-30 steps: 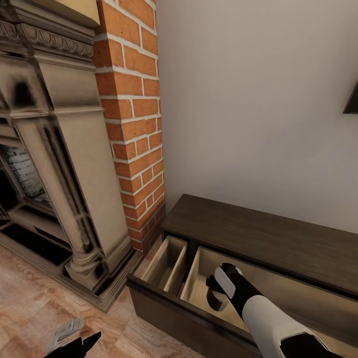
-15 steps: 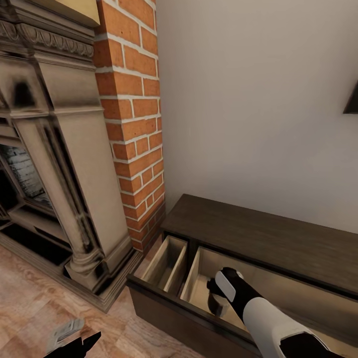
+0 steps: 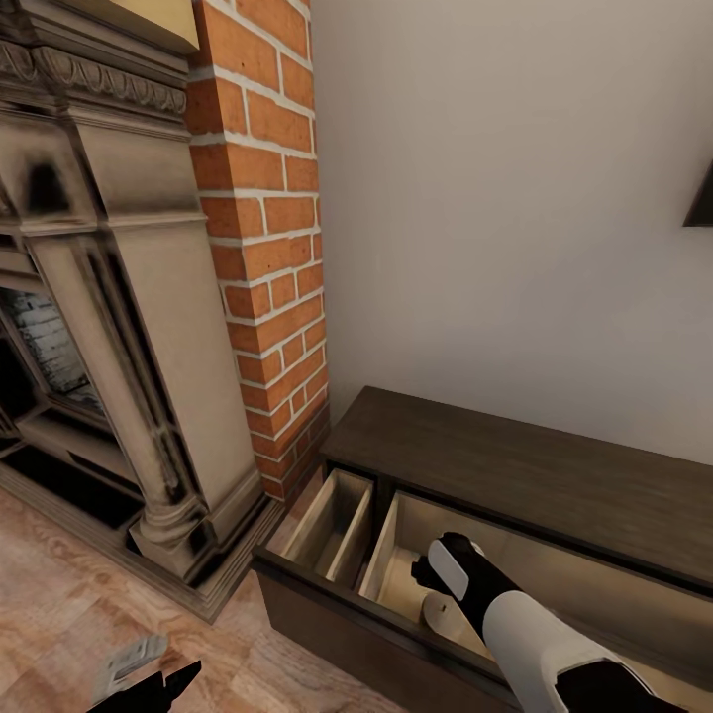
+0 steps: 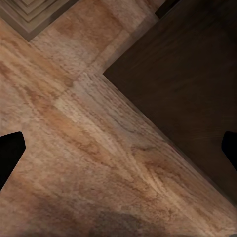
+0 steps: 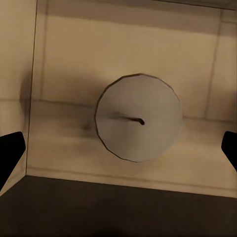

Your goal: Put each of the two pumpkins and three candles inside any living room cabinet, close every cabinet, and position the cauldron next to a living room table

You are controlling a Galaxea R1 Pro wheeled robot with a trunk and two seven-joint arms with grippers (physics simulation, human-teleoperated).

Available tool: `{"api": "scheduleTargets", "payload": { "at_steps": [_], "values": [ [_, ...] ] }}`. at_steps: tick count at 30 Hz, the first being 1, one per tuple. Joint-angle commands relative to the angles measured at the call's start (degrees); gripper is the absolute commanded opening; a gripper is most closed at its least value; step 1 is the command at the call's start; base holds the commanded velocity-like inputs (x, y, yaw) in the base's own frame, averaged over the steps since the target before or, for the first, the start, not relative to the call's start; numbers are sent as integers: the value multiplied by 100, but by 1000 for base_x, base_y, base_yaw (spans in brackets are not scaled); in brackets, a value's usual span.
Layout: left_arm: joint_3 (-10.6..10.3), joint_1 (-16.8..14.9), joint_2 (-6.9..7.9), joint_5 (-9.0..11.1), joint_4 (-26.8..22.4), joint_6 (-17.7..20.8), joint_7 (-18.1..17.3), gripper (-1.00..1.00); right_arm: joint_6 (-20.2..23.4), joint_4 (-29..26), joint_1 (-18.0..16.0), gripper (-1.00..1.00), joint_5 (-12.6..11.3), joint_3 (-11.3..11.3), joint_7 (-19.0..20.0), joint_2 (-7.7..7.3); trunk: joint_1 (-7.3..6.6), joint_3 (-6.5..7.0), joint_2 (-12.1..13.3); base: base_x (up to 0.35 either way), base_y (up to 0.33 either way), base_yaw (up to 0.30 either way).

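The dark brown cabinet stands against the wall with a drawer pulled out. A beige candle rests in the drawer's right compartment. In the right wrist view the candle shows its round top and wick against the pale drawer floor. My right gripper reaches into that compartment just above the candle. Its dark fingertips stand wide apart and open, clear of the candle. My left gripper hangs low over the plank floor, open, with nothing between its fingertips.
A brick column and a stone fireplace surround stand left of the cabinet. The drawer's narrow left compartment holds nothing. The black TV's corner shows at the right edge. Wood floor lies in front of the drawer.
My right gripper has opened and the candle now shows free beneath it. The left arm and the camera have not moved.
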Motion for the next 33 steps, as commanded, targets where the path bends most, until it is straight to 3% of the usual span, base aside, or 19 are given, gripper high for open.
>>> {"api": "scheduleTargets", "payload": {
  "at_steps": [1, 7, 25, 33],
  "values": [
    [9, 0, -1, -8, -5, 27, -28, 100, 21, -5, -3, 100, -54, 48, -44, -7, -1, -5, -2, 0, 0, 0],
    [9, 0, -1, -7, -5, 30, -28, 100, 19, 3, -5, 100, -50, 48, -41, -15, -1, -5, -2, 0, 0, 0],
    [32, 0, -9, -8, 2, 193, 0, 100, 1, 8, -5, 100, -56, 52, -30, -29, -48, 394, 23, -2, 0, 0],
    [35, 0, -9, -8, 4, 219, 7, 100, -7, -57, 3, 100, -51, 72, -12, -28, -224, 538, 344, -87, 0, 0]
  ]
}}
